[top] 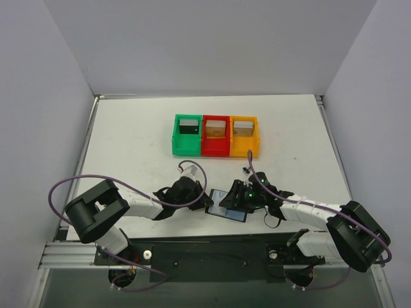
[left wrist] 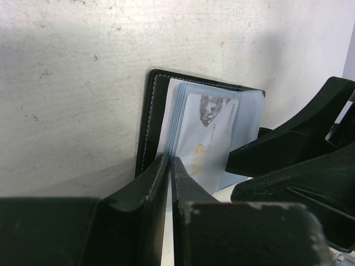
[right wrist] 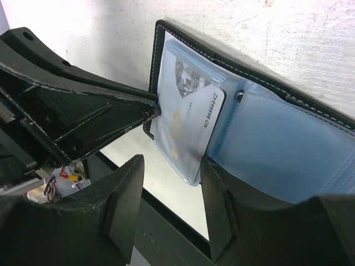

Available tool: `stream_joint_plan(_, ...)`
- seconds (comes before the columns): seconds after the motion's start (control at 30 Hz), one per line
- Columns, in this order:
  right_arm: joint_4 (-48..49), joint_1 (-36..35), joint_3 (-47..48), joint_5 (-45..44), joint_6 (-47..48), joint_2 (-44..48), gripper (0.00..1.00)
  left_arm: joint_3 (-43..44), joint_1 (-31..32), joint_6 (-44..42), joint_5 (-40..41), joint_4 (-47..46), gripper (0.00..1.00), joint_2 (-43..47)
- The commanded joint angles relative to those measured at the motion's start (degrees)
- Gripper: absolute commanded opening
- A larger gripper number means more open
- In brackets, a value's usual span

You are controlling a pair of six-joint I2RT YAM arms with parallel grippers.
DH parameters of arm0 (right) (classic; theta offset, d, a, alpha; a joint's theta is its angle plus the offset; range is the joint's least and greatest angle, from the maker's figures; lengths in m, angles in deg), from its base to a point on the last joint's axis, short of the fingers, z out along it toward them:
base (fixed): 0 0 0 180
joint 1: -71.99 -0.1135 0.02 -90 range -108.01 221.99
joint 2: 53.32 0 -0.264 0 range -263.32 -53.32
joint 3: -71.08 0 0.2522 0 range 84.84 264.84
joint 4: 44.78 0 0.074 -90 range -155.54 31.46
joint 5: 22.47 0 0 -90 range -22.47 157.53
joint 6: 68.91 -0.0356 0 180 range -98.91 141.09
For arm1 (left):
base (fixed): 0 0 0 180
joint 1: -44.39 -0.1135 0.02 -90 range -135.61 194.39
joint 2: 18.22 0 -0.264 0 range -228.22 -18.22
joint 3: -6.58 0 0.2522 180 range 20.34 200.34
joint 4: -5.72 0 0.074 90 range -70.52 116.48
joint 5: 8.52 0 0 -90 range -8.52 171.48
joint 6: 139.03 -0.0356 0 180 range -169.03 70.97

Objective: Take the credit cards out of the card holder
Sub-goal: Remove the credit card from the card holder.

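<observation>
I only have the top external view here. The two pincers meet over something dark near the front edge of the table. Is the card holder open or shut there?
Observer: Open. The right wrist view shows the card holder lying spread flat, with clear bluish sleeves inside.
Operator: Is any card showing?
Observer: Yes. A white card with gold VIP lettering sits at the front of the sleeve stack.
Operator: Does the right pincer have hold of it?
Observer: No. The right pincer stands open, with the card's near corner in the gap between its fingers.
</observation>
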Motion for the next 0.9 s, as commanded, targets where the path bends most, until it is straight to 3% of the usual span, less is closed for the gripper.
stream_joint_plan(0.0, 2.3, 0.4, -0.2, 1.2, -0.7, -0.8, 0.41, -1.7, 0.0, -1.7, 2.5, 7.4, 0.18, -0.5)
stream_joint_plan(0.27, 2.8, 0.7, -0.6, 1.3, -0.9, -1.5, 0.41, -2.2, 0.1, -1.4, 2.7, 7.3, 0.23, -0.1)
stream_joint_plan(0.5, 4.4, 0.9, -0.9, 1.7, -1.4, -1.6, 0.41, -2.4, 0.1, -1.2, 2.4, 6.7, 0.17, -0.5)
stream_joint_plan(0.87, 7.8, 1.1, -1.6, 2.9, -2.9, -1.3, 0.41, -1.9, 0.6, -1.2, 2.1, 6.2, 0.16, -1.7)
